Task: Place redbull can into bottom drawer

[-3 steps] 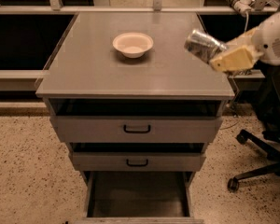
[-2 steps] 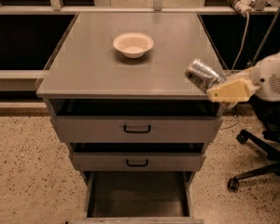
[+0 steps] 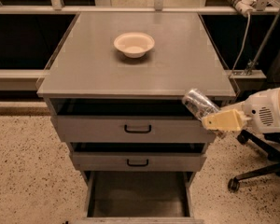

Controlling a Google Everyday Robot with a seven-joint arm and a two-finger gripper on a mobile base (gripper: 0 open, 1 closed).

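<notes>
The gripper was pinching the redbull can by its lower end, the can slanting up toward the front corner of the cabinet beside the top drawer, while the open bottom drawer lay well below, toward the cabinet's middle.

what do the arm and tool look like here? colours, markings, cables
The tool sits at frame right, beside the top drawer front: pale yellow-beige, flat and wedge-shaped. Behind it, the arm is a rounded white housing with a small slotted vent grille. No cables or lettering visible on it.
</notes>
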